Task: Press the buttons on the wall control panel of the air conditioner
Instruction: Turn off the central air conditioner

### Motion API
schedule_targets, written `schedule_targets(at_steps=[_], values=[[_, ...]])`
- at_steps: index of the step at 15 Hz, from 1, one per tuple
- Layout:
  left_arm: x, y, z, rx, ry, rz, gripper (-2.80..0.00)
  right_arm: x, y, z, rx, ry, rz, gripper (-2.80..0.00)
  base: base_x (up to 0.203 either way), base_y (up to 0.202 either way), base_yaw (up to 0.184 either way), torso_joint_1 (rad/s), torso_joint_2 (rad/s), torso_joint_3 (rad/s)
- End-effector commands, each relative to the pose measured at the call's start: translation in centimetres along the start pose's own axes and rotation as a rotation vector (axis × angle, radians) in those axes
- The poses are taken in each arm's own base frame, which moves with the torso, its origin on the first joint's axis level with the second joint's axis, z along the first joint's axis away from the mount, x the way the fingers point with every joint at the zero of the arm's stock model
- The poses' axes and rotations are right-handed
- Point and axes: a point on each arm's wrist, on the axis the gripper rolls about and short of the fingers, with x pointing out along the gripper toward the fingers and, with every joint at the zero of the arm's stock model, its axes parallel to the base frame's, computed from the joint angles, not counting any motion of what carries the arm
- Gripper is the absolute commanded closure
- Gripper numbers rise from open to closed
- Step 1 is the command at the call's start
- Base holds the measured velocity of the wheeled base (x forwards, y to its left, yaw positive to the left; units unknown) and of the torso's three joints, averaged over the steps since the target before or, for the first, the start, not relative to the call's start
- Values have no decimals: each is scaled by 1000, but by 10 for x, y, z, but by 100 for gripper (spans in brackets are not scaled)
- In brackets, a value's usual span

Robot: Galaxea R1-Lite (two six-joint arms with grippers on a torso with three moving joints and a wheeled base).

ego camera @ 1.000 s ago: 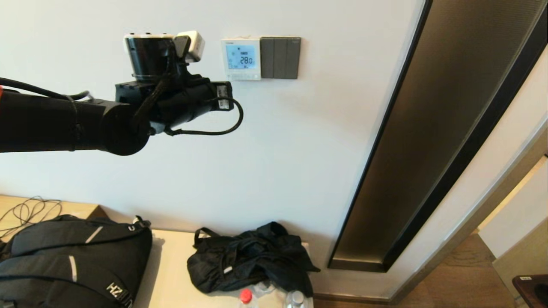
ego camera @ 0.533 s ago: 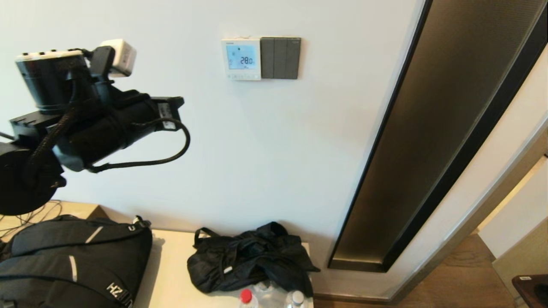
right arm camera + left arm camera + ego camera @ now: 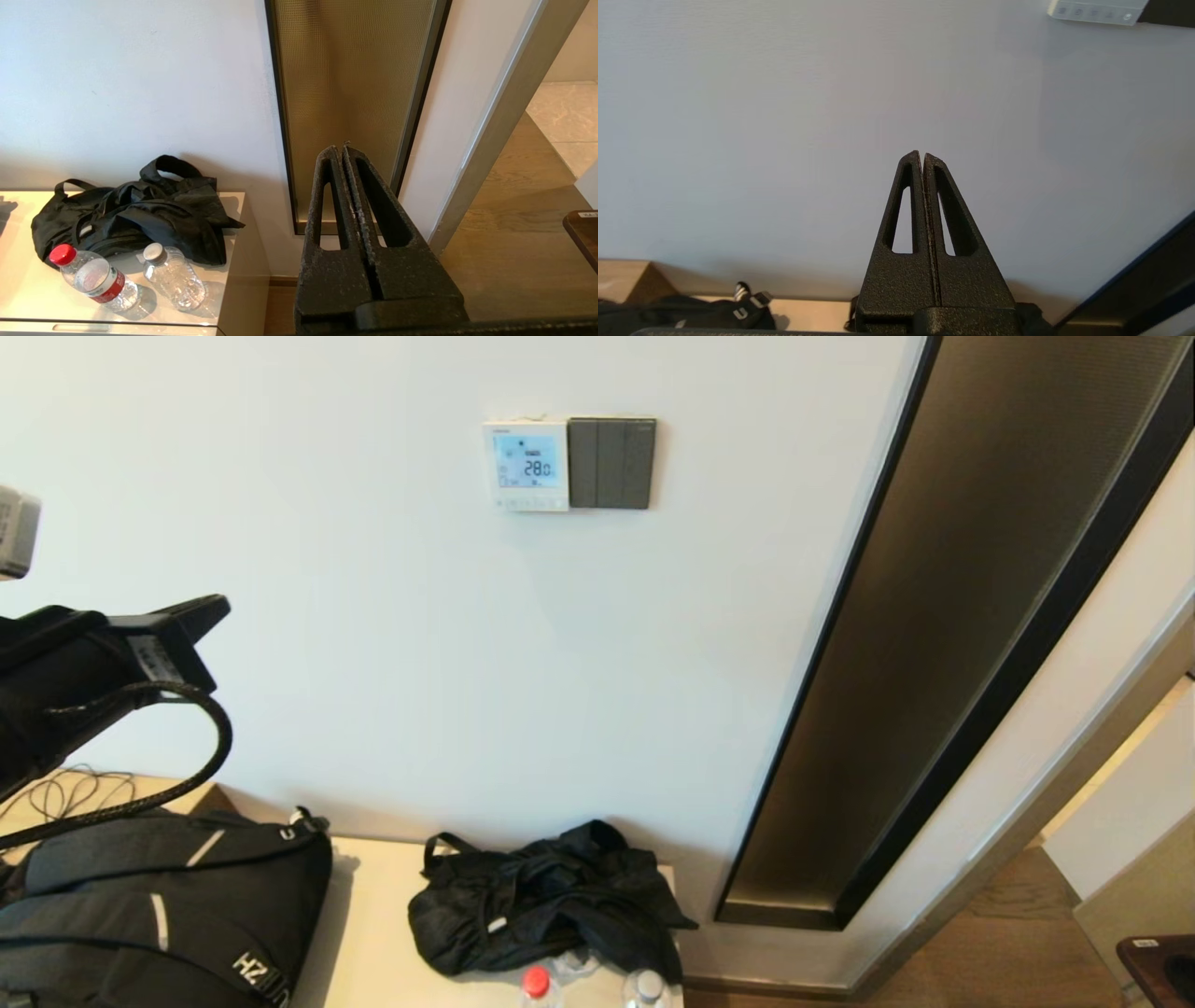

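Observation:
The air conditioner's wall control panel is a small white square on the wall with a lit light-blue screen reading 28.0. The buttons run along its bottom strip. That strip also shows in the left wrist view, at a corner. My left arm is far to the left of the panel and well below it. My left gripper is shut and empty, pointing at bare wall. My right gripper is shut and empty, parked low, out of the head view.
A dark grey three-switch plate adjoins the panel's right side. A tall gold glass strip with a dark frame stands to the right. Below, a cabinet top holds a backpack, a black bag and two bottles.
My left arm has drawn back from beside the panel, moving left and down toward the edge of the head view. The screen still reads 28.0.

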Motion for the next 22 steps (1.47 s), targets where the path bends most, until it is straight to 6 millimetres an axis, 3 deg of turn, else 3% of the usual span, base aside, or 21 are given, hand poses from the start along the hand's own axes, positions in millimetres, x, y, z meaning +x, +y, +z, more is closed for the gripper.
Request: schedule_targets(at_steps=[1, 5, 14, 18, 22], values=[[-39, 9, 5, 6, -64, 58, 0, 0, 0, 0, 0, 1, 1, 0, 0, 0, 0, 0, 0, 0], [-93, 19, -17, 20, -62, 155, 0, 0, 0, 0, 0, 1, 1, 0, 0, 0, 0, 0, 0, 0], [-212, 5, -93, -2, 98, 173, 0, 0, 0, 0, 1, 1, 1, 0, 0, 0, 0, 0, 0, 0], [-230, 6, -136, 16, 175, 154, 0, 0, 0, 0, 1, 1, 1, 0, 0, 0, 0, 0, 0, 0], [-237, 7, -150, 93, 117, 144, 0, 0, 0, 0, 1, 1, -1, 0, 0, 0, 0, 0, 0, 0]])
